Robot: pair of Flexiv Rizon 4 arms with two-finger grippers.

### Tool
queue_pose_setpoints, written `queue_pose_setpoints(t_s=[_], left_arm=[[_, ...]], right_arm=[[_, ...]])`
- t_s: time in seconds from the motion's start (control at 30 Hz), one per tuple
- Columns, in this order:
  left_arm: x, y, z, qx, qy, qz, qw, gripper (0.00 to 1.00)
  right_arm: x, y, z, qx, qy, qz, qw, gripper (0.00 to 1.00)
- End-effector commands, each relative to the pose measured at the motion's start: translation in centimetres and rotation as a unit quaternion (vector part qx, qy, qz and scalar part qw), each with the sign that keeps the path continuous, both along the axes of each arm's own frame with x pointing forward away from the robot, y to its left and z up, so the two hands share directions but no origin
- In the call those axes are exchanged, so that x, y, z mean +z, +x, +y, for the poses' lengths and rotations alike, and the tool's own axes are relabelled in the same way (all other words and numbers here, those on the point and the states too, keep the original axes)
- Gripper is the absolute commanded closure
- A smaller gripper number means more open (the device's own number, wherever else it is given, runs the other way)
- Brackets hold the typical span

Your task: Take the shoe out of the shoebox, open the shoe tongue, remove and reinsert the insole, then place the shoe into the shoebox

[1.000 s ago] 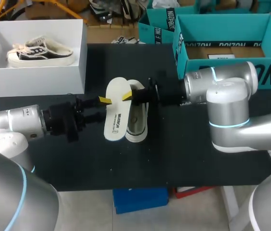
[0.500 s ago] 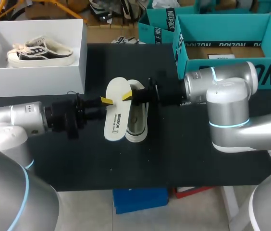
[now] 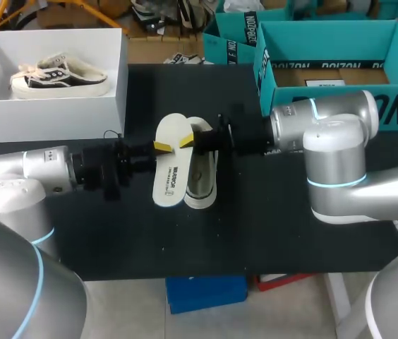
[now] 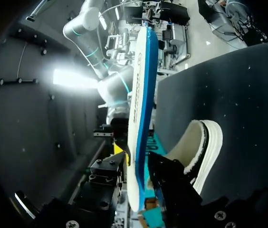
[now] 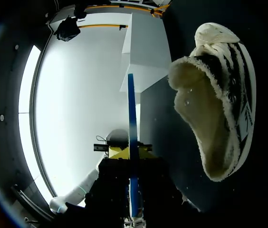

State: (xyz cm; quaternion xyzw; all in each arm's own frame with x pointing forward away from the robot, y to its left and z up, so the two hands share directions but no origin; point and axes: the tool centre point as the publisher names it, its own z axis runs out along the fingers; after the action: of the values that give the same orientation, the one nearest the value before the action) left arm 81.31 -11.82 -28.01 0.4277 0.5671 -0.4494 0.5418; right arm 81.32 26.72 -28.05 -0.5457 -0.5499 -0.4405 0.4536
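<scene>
The right gripper (image 3: 188,141) was closed on the white insole (image 3: 170,173). In the right wrist view the insole stood edge-on between its two fingers, which pressed it from both sides, and its blue underside showed as a thin line running away ahead of the gripper. The left gripper (image 3: 159,147) was at the opposite long edge of the same insole, facing the right gripper across it. In the left wrist view the insole rose straight ahead of this gripper, white on one face and blue on the other. That view was dark and crowded near the gripper, so I could not tell if it really gripped the insole or only stood close to it. The shoe (image 3: 202,182) lay on the black table (image 3: 269,226) just under the right gripper and beside the insole, partly covered by it in the head view. In the right wrist view the shoe was off to one side of the gripper, with its fleecy lining and open mouth turned up. The white shoebox (image 3: 51,116) stood well apart behind the left arm, with a second shoe (image 3: 58,76) inside. A teal box (image 3: 340,99) stood behind the right arm.
</scene>
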Motion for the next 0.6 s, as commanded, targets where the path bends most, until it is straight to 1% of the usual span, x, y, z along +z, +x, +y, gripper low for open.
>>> queue_pose_setpoints(t_s=[0.03, 0.3, 0.33, 0.37, 0.5, 0.53, 0.6], left_arm=[[-0.1, 0.2, -0.3, -0.003, 0.001, -0.003, 1.000, 1.00], [0.1, 0.1, -0.8, -0.010, 0.001, -0.006, 1.000, 1.00], [0.1, 0.1, -0.7, -0.007, 0.003, -0.005, 1.000, 1.00], [0.2, 0.0, -0.6, -0.003, 0.010, -0.004, 1.000, 1.00], [0.5, -0.7, 0.3, 0.008, 0.042, -0.002, 0.999, 1.00], [0.7, -1.0, 0.7, 0.004, 0.038, 0.002, 0.999, 1.00], [0.8, -1.6, 1.4, 0.009, 0.063, 0.001, 0.998, 1.00]], right_arm=[[-0.1, 0.0, 0.1, -0.002, 0.000, 0.000, 1.000, 1.00], [-0.1, 0.0, 0.1, -0.002, 0.000, 0.000, 1.000, 1.00], [-0.1, 0.1, 0.0, -0.012, -0.001, 0.004, 1.000, 0.96], [0.0, 0.1, -0.1, -0.017, -0.002, 0.004, 1.000, 0.00], [0.3, -0.1, -0.7, -0.036, -0.021, 0.009, 0.999, 0.00], [0.3, -0.2, -1.0, -0.043, -0.028, 0.010, 0.999, 0.00], [0.5, -0.5, -1.8, -0.058, -0.036, 0.011, 0.998, 0.00]])
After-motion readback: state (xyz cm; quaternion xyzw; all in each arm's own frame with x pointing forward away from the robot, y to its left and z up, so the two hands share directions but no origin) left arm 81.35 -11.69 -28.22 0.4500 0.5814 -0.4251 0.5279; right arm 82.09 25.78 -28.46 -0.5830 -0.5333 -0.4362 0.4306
